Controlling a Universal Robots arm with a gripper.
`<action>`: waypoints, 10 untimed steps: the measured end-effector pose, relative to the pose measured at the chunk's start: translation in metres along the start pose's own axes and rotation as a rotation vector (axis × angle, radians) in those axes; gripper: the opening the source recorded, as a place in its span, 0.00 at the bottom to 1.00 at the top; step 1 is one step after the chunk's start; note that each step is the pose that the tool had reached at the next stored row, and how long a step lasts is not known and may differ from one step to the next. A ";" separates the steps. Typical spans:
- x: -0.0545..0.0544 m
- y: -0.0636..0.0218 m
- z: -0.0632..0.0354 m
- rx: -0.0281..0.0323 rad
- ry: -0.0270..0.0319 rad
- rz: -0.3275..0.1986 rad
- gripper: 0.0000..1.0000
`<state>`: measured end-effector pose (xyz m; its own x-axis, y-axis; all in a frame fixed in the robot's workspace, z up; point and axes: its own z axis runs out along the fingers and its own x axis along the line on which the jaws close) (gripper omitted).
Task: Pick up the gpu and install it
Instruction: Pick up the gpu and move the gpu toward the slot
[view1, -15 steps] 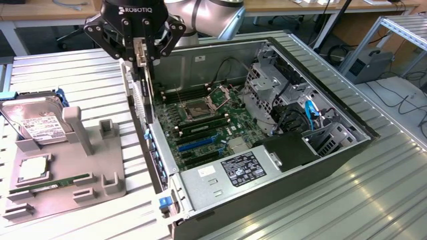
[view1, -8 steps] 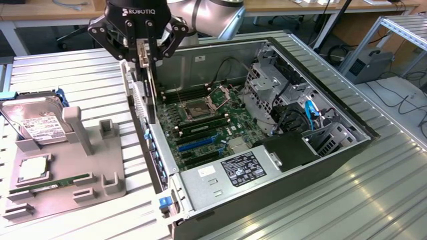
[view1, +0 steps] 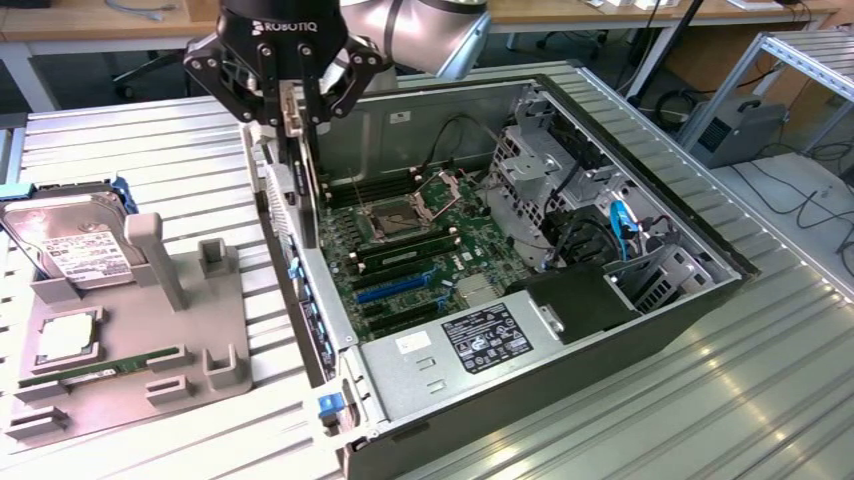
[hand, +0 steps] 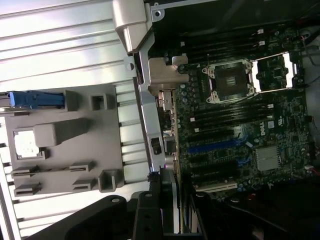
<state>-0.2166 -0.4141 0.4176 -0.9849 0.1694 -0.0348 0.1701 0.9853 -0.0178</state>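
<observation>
gripper (view1: 296, 118): mine, closed onto the upper edge of the gpu, fingers pressing it from both sides. It hangs over the case wall on the exterior view's left.
gpu (view1: 307, 195): in my grip, upright and edge-on, hanging straight down from my fingers. Its silvery bracket (view1: 274, 190) faces the exterior view's camera. The lower end sits close to that case wall, at the edge of the motherboard; I cannot tell whether it touches anything.
gpu from my wrist (hand: 150, 100): it runs away from my gripper (hand: 167, 212), between the motherboard (hand: 240, 130) and the grey holder (hand: 60, 145).
computer case (view1: 534, 400): lying on its side, open on top.
motherboard (view1: 427, 255): inside the case, with the processor socket (view1: 400, 213) farther off and the blue slot (view1: 391, 287) nearer.
power supply (view1: 487, 340): labelled box at the near end of the case.
grey holder (view1: 147, 320): on the table (view1: 747, 400), at the exterior view's left of the case, well apart from the gpu.
on the holder: hard drive (view1: 74, 250) at the far end, green memory stick (view1: 100, 368) at the near end.
</observation>
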 end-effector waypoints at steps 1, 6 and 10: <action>-0.001 0.0001 0.0003 0.0001 0.0000 0.000 0.28; -0.003 0.0006 0.0019 0.0001 0.0000 0.000 0.28; -0.005 0.0010 0.0032 0.0000 0.0000 0.000 0.28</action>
<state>-0.2110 -0.4141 0.4146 -0.9849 0.1694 -0.0348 0.1701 0.9853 -0.0179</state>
